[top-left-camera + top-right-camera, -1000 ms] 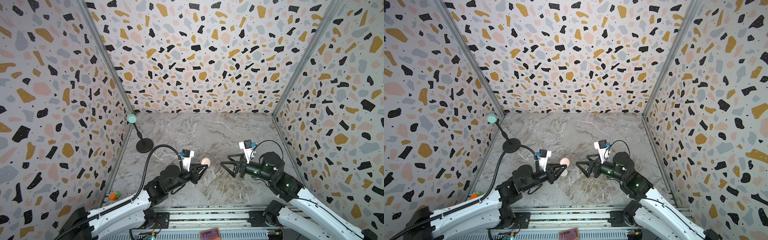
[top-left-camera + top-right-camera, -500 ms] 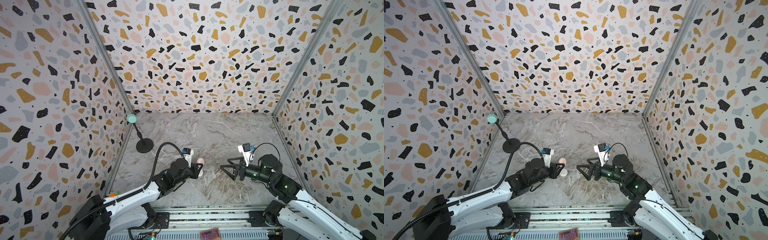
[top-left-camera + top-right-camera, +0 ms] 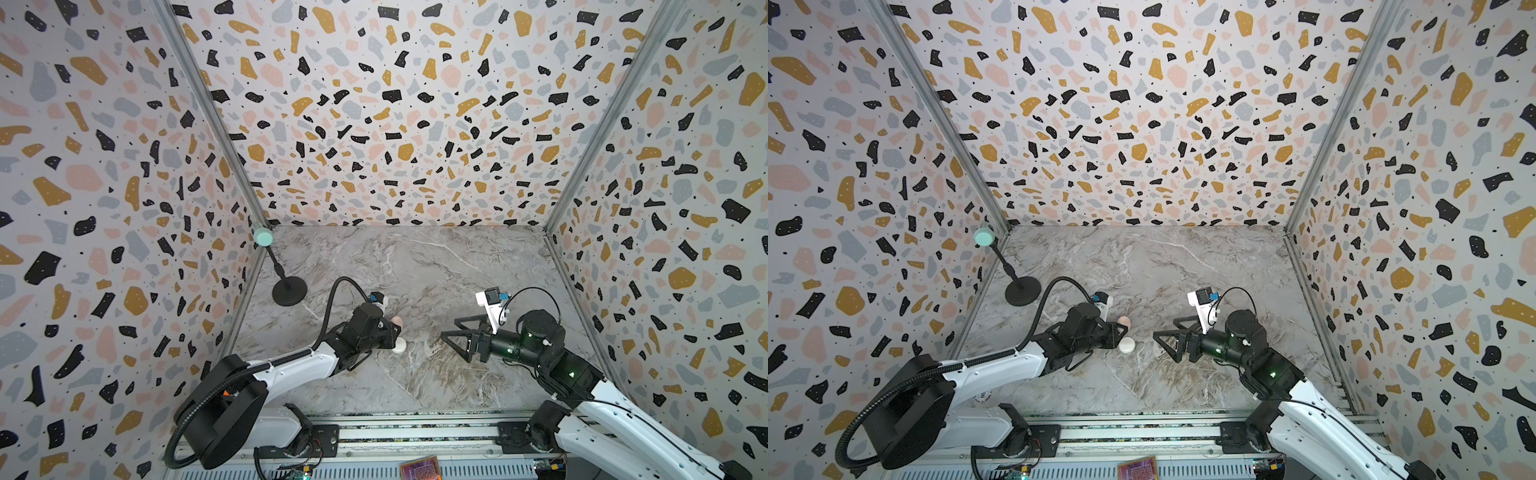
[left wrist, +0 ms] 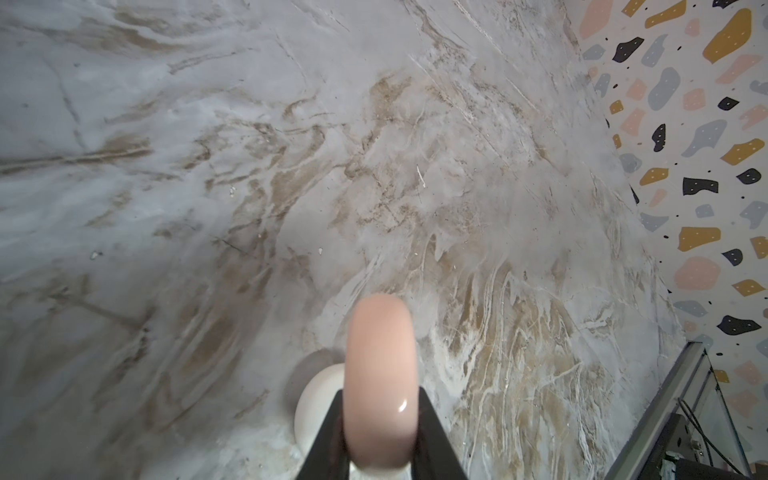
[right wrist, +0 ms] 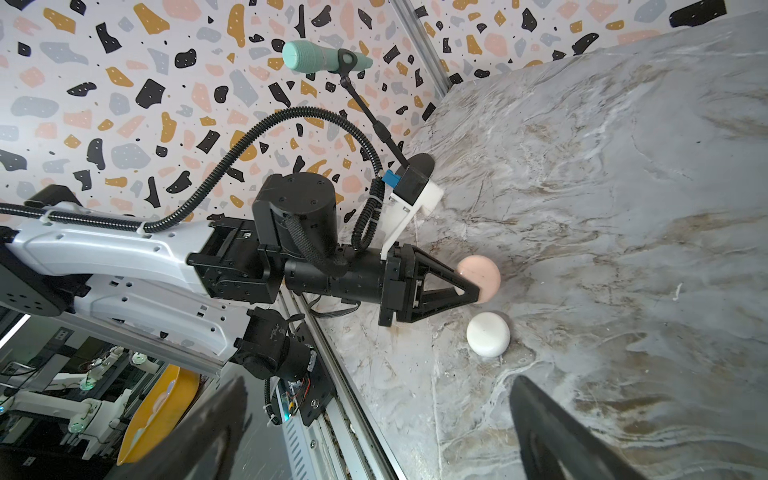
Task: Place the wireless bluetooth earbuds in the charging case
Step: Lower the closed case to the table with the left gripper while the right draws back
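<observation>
Now my left gripper (image 4: 380, 436), pinching the pink case (image 4: 380, 365) edge-on, has dropped beside the white case (image 5: 488, 334) at the surface's (image 3: 415, 270) front middle — right gripper (image 3: 449, 328) spread wide, waiting — earbuds nowhere visible, insertion not begun

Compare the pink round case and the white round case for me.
The pink case is pale pink; the white case is white. The pink case is clamped on edge in the left claw; the white case lies flat on the table, ungripped. Both are smooth, round, closed and about the same size.
</observation>
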You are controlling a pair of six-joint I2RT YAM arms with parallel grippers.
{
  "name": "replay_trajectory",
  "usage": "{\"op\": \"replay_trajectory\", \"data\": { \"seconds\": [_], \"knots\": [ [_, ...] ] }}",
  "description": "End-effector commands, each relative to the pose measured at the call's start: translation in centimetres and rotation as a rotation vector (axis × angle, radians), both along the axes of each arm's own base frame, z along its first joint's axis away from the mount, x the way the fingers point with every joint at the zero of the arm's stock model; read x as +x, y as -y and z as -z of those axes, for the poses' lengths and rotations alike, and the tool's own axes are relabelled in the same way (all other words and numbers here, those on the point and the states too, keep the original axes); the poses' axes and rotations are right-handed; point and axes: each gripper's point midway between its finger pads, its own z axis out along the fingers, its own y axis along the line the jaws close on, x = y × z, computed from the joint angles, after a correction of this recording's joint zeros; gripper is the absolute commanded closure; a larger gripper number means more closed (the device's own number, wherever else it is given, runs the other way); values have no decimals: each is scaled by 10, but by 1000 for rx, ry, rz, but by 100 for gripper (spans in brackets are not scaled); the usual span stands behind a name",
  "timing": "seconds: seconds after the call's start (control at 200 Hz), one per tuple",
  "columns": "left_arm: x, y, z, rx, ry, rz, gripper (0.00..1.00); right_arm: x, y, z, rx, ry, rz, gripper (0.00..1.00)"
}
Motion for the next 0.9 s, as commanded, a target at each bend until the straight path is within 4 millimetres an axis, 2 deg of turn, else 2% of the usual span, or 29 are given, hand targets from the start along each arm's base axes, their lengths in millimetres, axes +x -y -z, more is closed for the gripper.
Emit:
{"op": "replay_trajectory", "data": {
  "seconds": [0.0,0.085,0.275,0.891],
  "knots": [
    [11,4,-11,-30,31,-14,100,-2,-1,-4,28,13,-12,1],
    [15,2,-5,-28,12,-41,100,-2,-2,-3,26,9,-17,1],
    [21,11,2,-62,-25,-50,100,-2,-2,-4,25,11,-17,1],
    [38,16,13,-83,-49,-84,100,-1,-2,3,19,3,-16,1]
  ]
}}
